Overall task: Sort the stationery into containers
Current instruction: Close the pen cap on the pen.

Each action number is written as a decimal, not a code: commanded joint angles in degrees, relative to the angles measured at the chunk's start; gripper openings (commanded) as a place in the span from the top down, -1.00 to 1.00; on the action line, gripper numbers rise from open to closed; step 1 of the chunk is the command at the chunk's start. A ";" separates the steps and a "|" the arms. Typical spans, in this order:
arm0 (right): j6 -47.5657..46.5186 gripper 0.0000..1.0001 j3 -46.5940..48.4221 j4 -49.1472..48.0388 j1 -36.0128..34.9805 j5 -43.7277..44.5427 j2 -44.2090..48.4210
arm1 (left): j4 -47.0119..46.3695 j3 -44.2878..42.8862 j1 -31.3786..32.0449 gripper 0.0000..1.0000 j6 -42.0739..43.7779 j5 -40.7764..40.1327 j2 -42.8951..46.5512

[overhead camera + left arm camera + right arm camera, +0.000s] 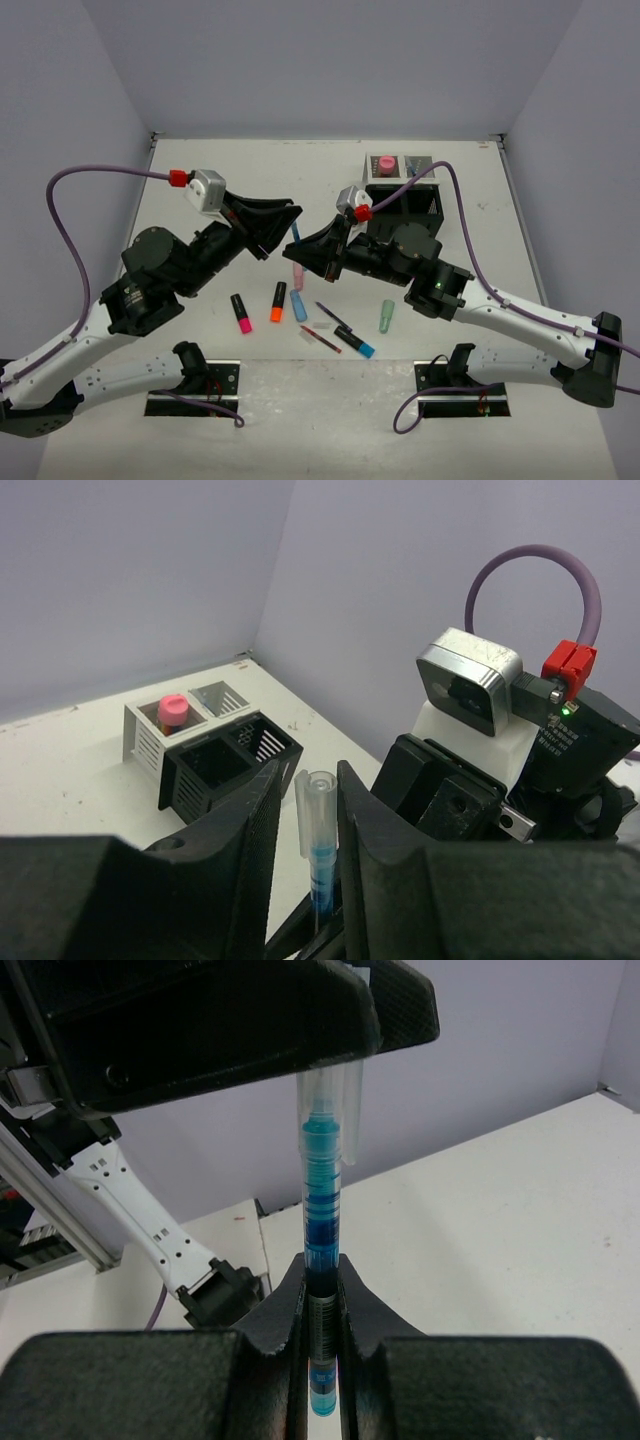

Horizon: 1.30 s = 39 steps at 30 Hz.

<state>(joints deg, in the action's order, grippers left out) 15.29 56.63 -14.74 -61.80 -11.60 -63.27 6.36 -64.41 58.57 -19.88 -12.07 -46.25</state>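
Observation:
A thin blue pen (296,236) is held upright in the air between both arms. My right gripper (320,1275) is shut on its lower barrel (322,1190). My left gripper (308,780) stands narrowly open around the pen's clear cap (320,815): the cap touches one finger and a thin gap shows at the other. The black mesh organizer (432,205) stands at the back right, with a pink glue stick (386,162) in a pale compartment. On the table lie pink (241,313), orange (277,301), blue (298,304), peach (297,272) and mint (386,316) highlighters.
A red pen (320,339), a dark pen (332,315) and a blue-capped marker (355,342) lie near the front middle. The organizer (215,770) shows behind the left fingers, glue stick (172,710) upright in it. Walls enclose the table's back and sides.

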 commanded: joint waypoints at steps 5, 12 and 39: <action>-2.58 1.00 7.15 0.20 0.03 1.49 -0.22 | -1.71 3.62 0.13 0.95 0.28 2.42 -0.50; -1.93 1.00 8.65 -2.48 0.10 7.53 -0.35 | -2.49 6.75 0.05 1.00 -1.21 2.15 0.72; -1.95 1.00 8.25 -8.97 2.74 10.69 -4.52 | 7.49 -2.38 0.14 0.71 2.82 -1.38 0.13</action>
<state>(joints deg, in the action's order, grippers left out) 12.52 71.13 -9.32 -60.48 -2.43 -71.80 1.90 -61.16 57.45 -20.82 -17.54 -46.51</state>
